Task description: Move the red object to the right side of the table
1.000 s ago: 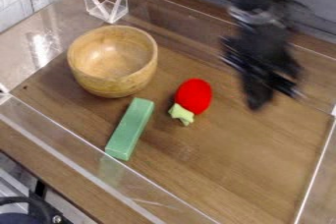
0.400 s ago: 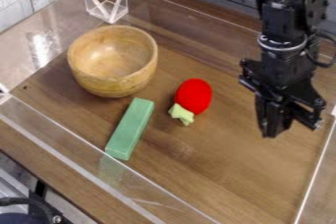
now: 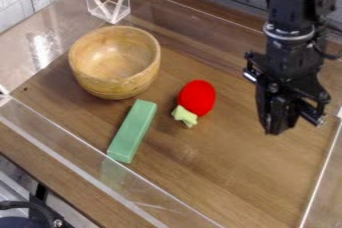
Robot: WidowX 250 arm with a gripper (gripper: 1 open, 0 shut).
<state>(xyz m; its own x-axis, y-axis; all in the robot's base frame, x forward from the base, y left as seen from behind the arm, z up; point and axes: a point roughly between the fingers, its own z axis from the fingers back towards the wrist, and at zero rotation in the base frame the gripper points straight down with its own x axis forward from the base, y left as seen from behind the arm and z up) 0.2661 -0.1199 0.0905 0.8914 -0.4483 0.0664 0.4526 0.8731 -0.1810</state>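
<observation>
A small red toy fruit with a pale green leafy end lies near the middle of the brown wood-grain table, to the right of the wooden bowl and just beside the flat green block; it looks light, soft and matte, likely to roll, so a pinch across its rounded red body seems the safest hold. To the fruit's right, apart from it, the black gripper points down with fingers pressed together and empty, above bare tabletop edged by low clear acrylic walls.
</observation>
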